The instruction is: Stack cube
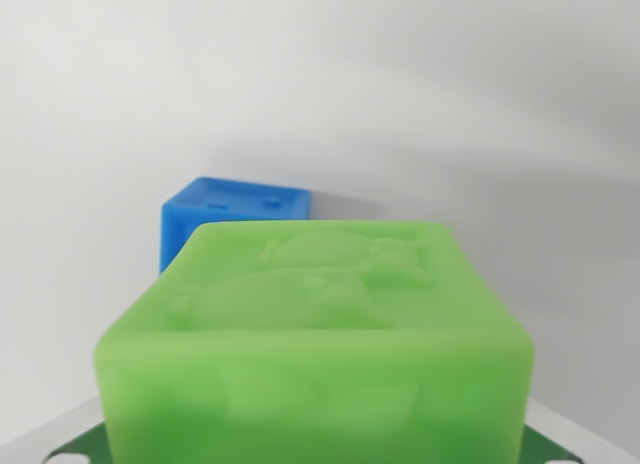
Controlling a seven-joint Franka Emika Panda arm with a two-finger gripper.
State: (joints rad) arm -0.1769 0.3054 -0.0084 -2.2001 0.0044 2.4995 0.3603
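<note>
The green cube (315,349) fills the lower wrist view, right up against the camera, presumably held in the pincer, though its fingers are hidden and their state cannot be told. The blue cube (225,216) sits on the white tabletop (480,124) beyond it, offset toward the wrist view's left. Stacking likely calls for travel forward and slightly leftward.
</note>
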